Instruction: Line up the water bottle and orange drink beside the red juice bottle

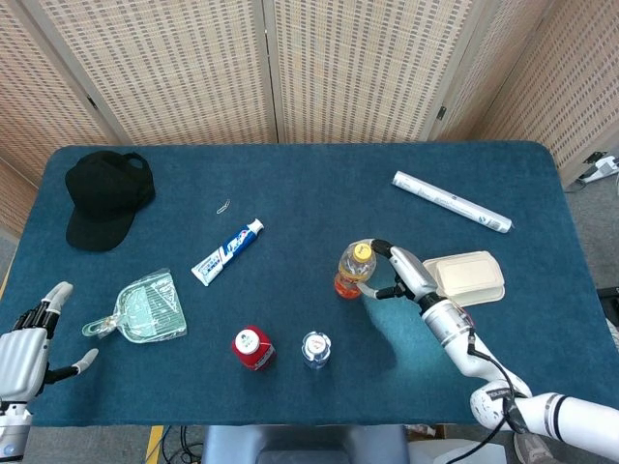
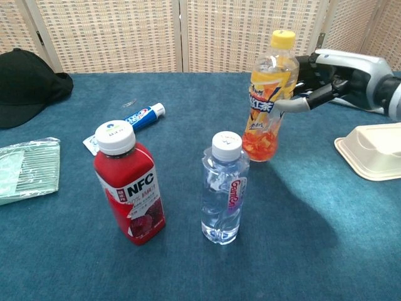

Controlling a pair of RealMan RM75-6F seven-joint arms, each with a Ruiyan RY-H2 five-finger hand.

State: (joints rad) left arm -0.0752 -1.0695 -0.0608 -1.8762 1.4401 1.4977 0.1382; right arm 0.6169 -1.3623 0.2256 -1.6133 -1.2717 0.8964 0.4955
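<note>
Orange drink (image 2: pixel 267 100) gripped by right hand (image 2: pixel 327 76), tilted, mid-table, likely being carried toward row. Water bottle (image 2: pixel 224 188) upright just beside red bottle (image 2: pixel 130 191) near front edge. Left hand (image 1: pixel 27 348) empty, fingers apart, front-left corner.

water bottle (image 2: pixel 224 188) right of juice bottle (image 2: pixel 130 190), orange drink (image 2: pixel 268 100) behind
</note>
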